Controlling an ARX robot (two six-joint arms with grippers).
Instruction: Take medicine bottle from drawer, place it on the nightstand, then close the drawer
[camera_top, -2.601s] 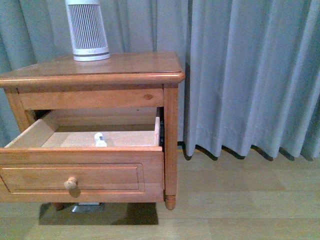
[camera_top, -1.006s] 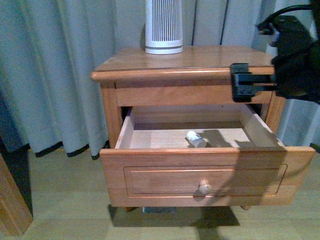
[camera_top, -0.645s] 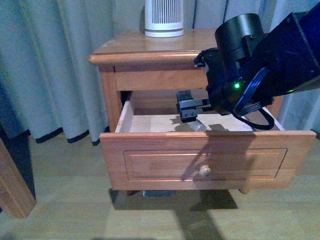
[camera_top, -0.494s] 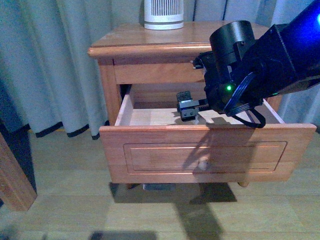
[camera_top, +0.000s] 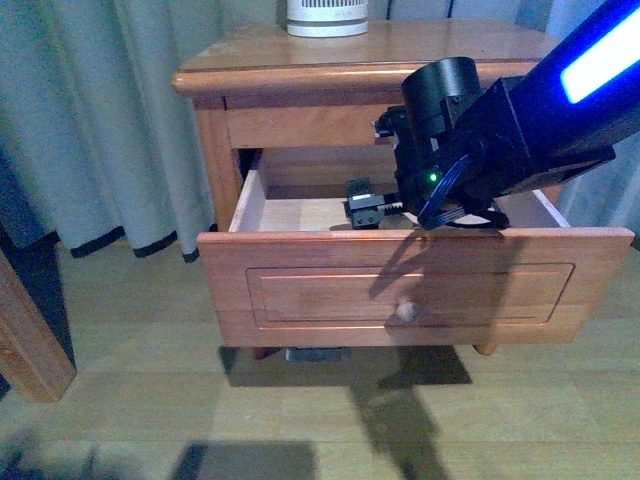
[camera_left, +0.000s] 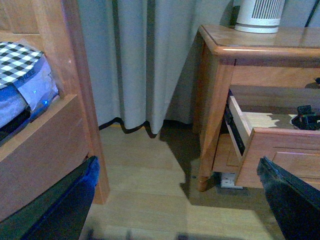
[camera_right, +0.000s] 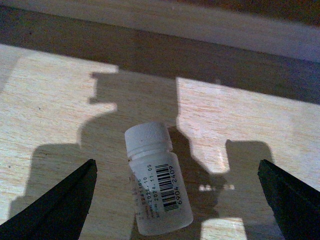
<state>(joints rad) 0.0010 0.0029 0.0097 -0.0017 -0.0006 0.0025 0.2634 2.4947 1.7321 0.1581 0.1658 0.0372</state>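
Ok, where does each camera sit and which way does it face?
Front: on the body, looking down into the open drawer of the nightstand; right arm shows.
Left wrist: low beside the bed frame, facing the nightstand's side; open left gripper shows.
Right wrist: inside the drawer, over the lying medicine bottle; open fingers show.
Shared: right gripper, in front and left wrist.

One nightstand (camera_top: 300, 60), one drawer (camera_top: 300, 290), one medicine bottle (camera_right: 157, 190), one ribbed white device (camera_left: 259, 15).

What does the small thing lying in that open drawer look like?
The orange-brown nightstand has its drawer pulled open. On its floor lies a medicine bottle: small, white, screw cap, barcode label, unlike the larger ribbed device on top.
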